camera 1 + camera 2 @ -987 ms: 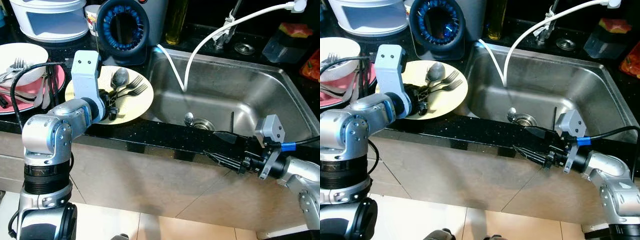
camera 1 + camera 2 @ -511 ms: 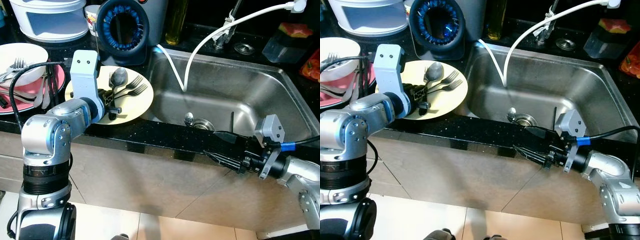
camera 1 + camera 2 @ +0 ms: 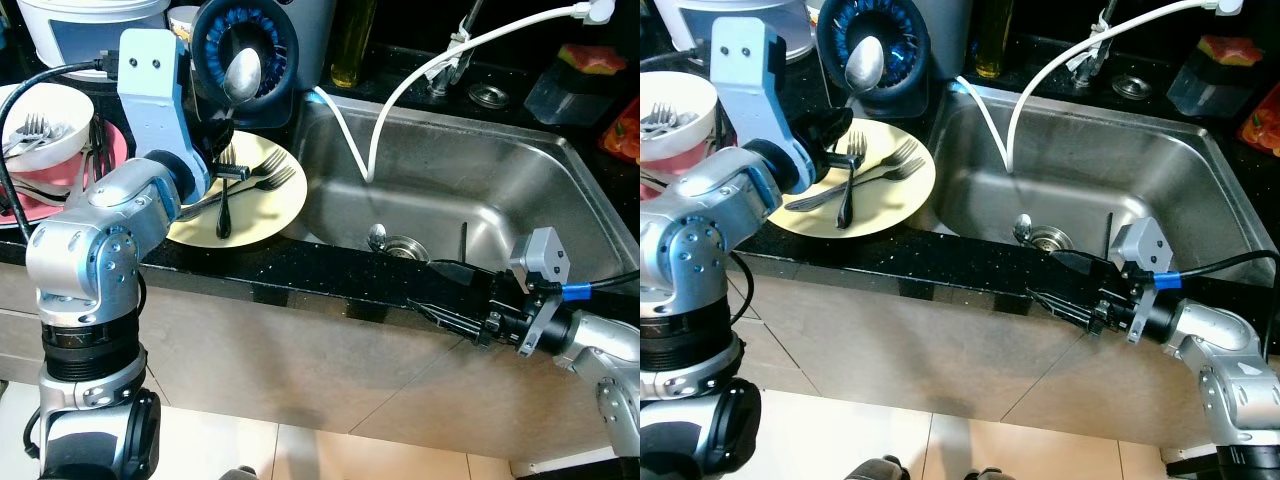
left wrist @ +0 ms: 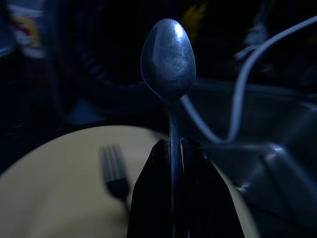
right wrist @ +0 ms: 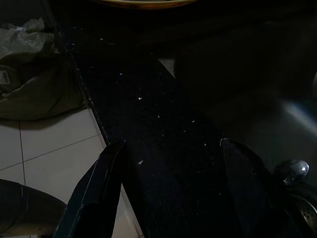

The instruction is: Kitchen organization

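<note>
steel spoon [image 3: 243, 73] in left gripper [image 3: 222, 133], above plate [image 3: 275, 216]

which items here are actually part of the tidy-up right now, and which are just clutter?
In play:
- spoon, clamped in the left gripper, lifted above the plate
- yellow plate
- forks on that plate

Lying about:
- sink
- white hose
- white bowl holding cutlery
- right gripper, open, idle at the counter edge

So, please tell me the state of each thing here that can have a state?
Left gripper: fingers shut on the spoon.
Spoon: held upright, bowl up, above the yellow plate.
Yellow plate: on the counter, holding forks.
Forks: lying flat.
Right gripper: fingers open, holding nothing.
Sink: a hose hanging in.
</note>
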### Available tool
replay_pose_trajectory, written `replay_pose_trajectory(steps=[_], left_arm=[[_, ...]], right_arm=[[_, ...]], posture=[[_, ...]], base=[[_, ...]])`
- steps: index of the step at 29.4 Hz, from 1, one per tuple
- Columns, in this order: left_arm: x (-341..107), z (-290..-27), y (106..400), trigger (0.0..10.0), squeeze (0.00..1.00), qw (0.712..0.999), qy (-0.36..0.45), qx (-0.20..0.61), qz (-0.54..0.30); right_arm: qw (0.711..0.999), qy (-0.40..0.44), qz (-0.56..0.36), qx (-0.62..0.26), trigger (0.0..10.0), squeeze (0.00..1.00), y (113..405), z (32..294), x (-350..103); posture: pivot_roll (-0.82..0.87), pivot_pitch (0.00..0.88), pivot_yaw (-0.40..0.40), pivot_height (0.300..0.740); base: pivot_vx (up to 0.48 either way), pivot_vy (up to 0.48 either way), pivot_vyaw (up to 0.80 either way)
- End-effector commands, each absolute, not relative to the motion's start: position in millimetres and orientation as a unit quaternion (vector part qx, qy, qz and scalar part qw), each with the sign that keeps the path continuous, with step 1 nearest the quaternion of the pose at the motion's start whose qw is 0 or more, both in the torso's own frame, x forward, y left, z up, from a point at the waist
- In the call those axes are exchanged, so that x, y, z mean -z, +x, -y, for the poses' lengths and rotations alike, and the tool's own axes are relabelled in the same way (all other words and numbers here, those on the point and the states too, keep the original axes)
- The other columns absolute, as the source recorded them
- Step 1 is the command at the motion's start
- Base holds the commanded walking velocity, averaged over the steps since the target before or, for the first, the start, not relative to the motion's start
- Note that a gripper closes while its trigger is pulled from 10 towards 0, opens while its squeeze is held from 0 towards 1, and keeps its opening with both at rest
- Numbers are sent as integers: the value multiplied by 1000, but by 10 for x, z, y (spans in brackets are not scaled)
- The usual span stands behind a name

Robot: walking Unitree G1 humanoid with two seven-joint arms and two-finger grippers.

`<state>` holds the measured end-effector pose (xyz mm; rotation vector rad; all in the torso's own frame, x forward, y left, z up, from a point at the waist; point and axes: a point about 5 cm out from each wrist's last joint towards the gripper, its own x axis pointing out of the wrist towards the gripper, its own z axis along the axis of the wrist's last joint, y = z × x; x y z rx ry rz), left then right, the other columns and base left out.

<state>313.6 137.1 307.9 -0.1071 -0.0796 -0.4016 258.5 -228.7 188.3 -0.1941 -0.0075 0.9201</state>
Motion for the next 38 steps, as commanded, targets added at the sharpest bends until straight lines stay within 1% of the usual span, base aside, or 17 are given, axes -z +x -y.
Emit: replay_pose_trajectory(steps=[1,4,5,7,19,21,24,26,31,32,35,36,37,38], left_arm=[[-3113,-1308,3089,0,0,970,-64,228,55],[-3129,-1259,3053,0,0,960,-77,262,65],[-3129,-1259,3053,0,0,960,-77,262,65],[-3133,-1239,3031,0,0,952,-82,287,66],[-3059,-1182,3063,0,0,939,-79,330,51],[-3065,-1136,3064,0,0,929,-77,358,57],[-3070,-1115,3062,0,0,924,-76,370,61],[-3060,-1072,3116,0,0,917,-78,385,66],[-2987,-1027,3231,0,0,916,-71,391,55],[-2946,-1002,3284,314,0,916,-64,393,48],[-2918,-972,3336,510,0,914,-61,398,43],[-2900,-944,3382,1059,0,913,-52,401,43],[-2895,-904,3422,4902,0,911,-40,409,46],[-2895,-904,3422,4902,0,911,-40,409,46]], right_arm=[[894,-87,-5,-440,10000,0,2582,2315,-1841],[894,-71,20,-441,10000,0,2564,2329,-1917],[894,-71,20,-441,10000,0,2564,2329,-1917],[893,-50,52,-445,10000,0,2529,2354,-2021],[896,-39,77,-435,10000,0,2491,2408,-2095],[896,-24,94,-432,10000,0,2475,2427,-2136],[897,-17,102,-431,10000,0,2468,2436,-2156],[897,9,126,-423,10000,0,2452,2467,-2202],[898,24,135,-417,10000,0,2434,2478,-2194],[899,26,136,-415,10000,0,2429,2480,-2188],[901,28,139,-410,10000,0,2424,2486,-2188],[902,30,142,-405,10000,0,2422,2496,-2195],[905,30,146,-399,10000,0,2423,2509,-2204],[905,30,146,-399,10000,0,2423,2509,-2204]], posture=[[85,124,-92,740],[81,123,-87,740],[81,123,-87,740],[79,121,-84,740],[68,114,-70,740],[66,112,-68,740],[66,112,-68,740],[64,111,-64,740],[57,111,-61,740],[51,111,-59,740],[46,110,-55,740],[46,110,-55,740],[35,106,-52,740],[35,106,-52,740]], base=[[0,0,0],[0,0,0],[0,0,0],[0,0,0],[0,0,0],[0,0,0],[0,0,0],[0,0,0],[0,0,0],[0,0,0],[0,0,0],[0,0,0],[0,0,0],[0,0,0]])
